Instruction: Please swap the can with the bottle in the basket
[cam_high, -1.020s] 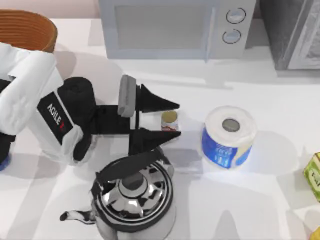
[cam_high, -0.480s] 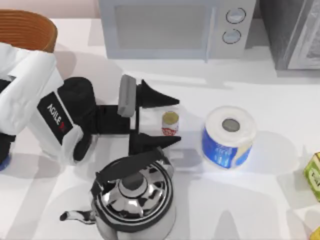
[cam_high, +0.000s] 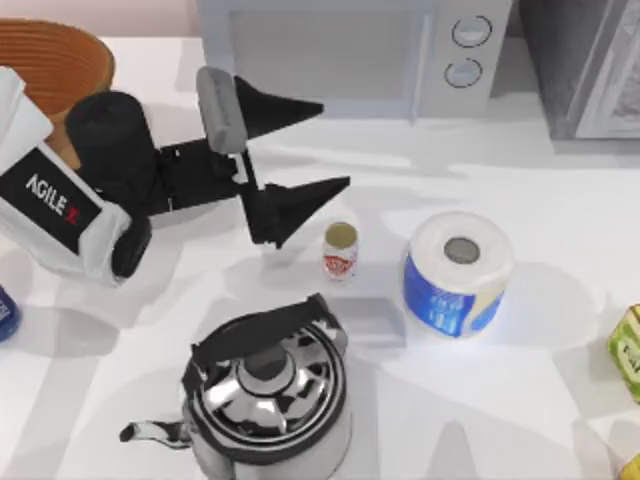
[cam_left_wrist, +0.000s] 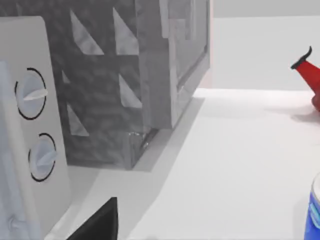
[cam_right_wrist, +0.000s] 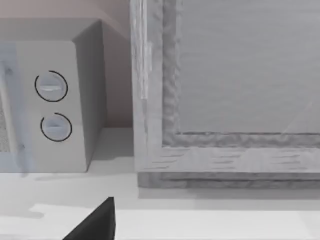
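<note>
From above, your left gripper hangs over the table in front of the microwave, its two black fingers spread wide with nothing between them. The can stands upright on the table, just beside the lower fingertip but apart from it, untouched by either finger. The basket sits at the far left corner, partly covered by the left arm, and what lies inside it cannot be made out. At the left edge of the table you can see a sliver of the blue bottle, resting on the tabletop outside the basket. To the right of the can stands the paper roll, near it but not touching. The kettle sits close in front of the can, its handle arching towards it. A green-yellow carton shows at the right edge. The left wrist view looks past one dark fingertip at the microwave's two dials and a grey cabinet. In the right wrist view you get one dark fingertip, so you cannot tell how the right gripper's fingers stand.
</note>
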